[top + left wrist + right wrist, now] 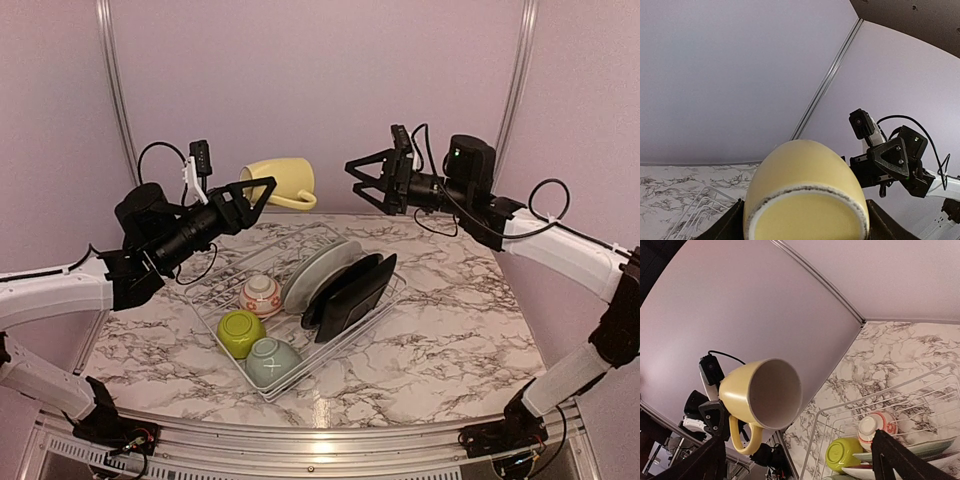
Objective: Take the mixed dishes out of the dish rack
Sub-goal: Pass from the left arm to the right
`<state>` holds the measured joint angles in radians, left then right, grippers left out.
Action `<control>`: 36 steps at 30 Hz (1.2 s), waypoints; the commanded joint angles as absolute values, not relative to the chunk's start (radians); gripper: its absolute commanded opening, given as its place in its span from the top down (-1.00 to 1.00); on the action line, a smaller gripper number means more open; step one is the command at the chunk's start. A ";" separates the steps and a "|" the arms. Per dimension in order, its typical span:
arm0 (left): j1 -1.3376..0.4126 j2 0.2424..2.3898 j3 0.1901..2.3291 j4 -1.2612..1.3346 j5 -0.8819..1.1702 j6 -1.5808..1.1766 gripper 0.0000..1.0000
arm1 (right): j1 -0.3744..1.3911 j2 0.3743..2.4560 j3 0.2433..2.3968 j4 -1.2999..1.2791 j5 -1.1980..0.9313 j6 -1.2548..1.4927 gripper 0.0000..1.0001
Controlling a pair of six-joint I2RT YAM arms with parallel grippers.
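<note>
My left gripper [258,193] is shut on the pale yellow mug [282,184] and holds it on its side high above the white wire dish rack [228,338], mouth toward the right arm. The mug's base fills the left wrist view [807,200]; its open mouth shows in the right wrist view [767,392]. My right gripper [362,180] is open and empty, level with the mug, a short gap to its right. In the rack sit a lime-green bowl [241,332], a pale grey-green bowl [272,360], a small red-patterned bowl [261,295], whitish plates [318,270] and black plates [350,292].
The rack stands on a marble-patterned table [450,320]. A lilac wall with two metal posts [115,85] closes the back. The right arm [892,160] shows beyond the mug in the left wrist view.
</note>
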<state>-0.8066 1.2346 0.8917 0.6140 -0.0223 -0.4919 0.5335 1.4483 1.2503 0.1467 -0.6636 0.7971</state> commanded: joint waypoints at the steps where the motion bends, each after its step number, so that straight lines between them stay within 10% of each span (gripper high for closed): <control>1: -0.806 1.309 0.894 1.068 0.020 -0.481 1.00 | 0.611 1.482 1.317 0.320 -0.736 0.934 -0.96; 10: -0.808 1.483 0.919 1.318 0.021 -0.509 1.00 | 0.666 1.550 1.307 0.434 -0.758 1.042 -0.82; 36: -0.882 1.598 0.967 1.303 0.005 -0.262 1.00 | 0.669 1.629 1.294 0.723 -0.817 1.269 0.81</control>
<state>-0.8474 1.5879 0.9291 1.2995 -0.0307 -0.2958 0.6579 1.6306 1.2781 0.5995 -0.8104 1.2770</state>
